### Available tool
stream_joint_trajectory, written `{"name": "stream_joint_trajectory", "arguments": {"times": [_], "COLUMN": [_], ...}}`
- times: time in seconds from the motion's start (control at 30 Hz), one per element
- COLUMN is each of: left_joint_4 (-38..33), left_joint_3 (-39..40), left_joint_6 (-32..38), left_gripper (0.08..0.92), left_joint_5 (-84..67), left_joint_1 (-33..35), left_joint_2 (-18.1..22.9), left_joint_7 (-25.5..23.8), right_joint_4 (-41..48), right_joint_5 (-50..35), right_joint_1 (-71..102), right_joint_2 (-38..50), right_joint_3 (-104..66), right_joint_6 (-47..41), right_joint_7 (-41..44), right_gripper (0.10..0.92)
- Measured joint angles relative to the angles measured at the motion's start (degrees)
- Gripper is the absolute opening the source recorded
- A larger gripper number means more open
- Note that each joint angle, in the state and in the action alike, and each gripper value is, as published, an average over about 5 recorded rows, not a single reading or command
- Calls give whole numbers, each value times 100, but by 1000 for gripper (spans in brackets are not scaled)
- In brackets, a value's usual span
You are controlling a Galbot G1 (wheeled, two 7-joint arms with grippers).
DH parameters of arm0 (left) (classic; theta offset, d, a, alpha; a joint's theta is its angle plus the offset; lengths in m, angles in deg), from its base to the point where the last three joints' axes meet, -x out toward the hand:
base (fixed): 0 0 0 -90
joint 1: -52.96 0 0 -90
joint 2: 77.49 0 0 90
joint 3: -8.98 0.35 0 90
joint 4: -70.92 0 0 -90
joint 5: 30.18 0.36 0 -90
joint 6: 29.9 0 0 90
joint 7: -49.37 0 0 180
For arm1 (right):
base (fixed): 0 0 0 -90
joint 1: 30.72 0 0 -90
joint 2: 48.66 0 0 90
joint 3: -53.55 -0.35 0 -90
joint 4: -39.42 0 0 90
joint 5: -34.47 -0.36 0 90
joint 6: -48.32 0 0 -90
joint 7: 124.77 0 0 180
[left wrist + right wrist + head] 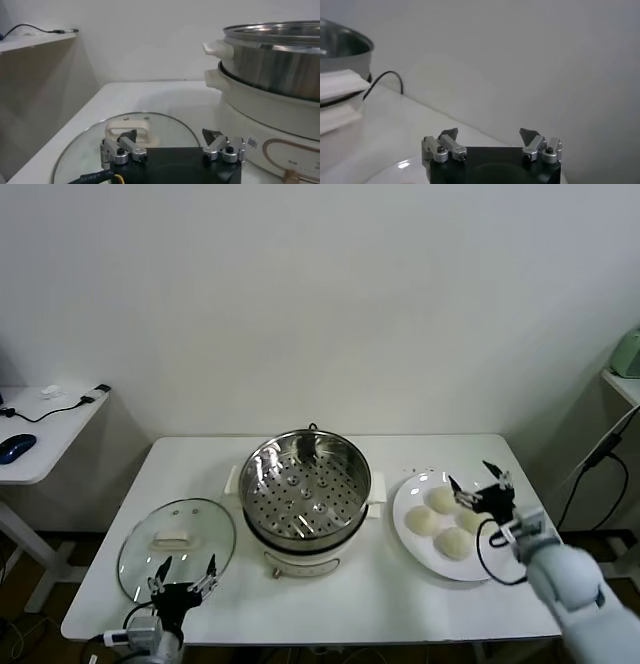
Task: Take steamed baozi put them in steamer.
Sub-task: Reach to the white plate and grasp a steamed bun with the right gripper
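Note:
The steamer point(305, 494), a shiny steel pot with a perforated tray on a cream-white base, stands at the table's middle with nothing on its tray. It also shows in the left wrist view as the steamer point(270, 60) and in the right wrist view as the steamer point(340, 50). Several pale steamed baozi point(421, 521) lie on a white plate point(408, 496) to its right. My right gripper point(480, 484) hovers open over the plate's right side, partly covering one bun. That right gripper point(490, 135) holds nothing. My left gripper point(185, 576) is open and empty over the near edge of the glass lid point(177, 544).
In the left wrist view the left gripper point(170, 137) sits just in front of the lid handle point(127, 127). A side table with a blue mouse point(15, 447) stands far left. A shelf with a green object point(627, 352) and a hanging cable point(600, 454) are at the right.

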Motion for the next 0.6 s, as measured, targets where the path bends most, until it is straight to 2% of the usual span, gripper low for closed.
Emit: {"name": "stream_joint_trajectory", "arguments": {"times": [0.3,0.6], "left_joint_4": [84,232], "left_joint_3": [-4,12], "left_joint_6": [61,147], "left_gripper": [823,823], "left_joint_5": [20,35], "left_joint_1": [24,-15], "left_joint_2": [16,31], "left_joint_7": [16,24], "right_joint_4": [1420,2407], "right_joint_5": [218,133], "right_joint_1": [-3418,-5853], "right_joint_2": [609,211], "right_joint_3": [3420,6515], "right_joint_6": [791,832], "right_joint_7": [2451,3561], "right_gripper": [823,823]}}
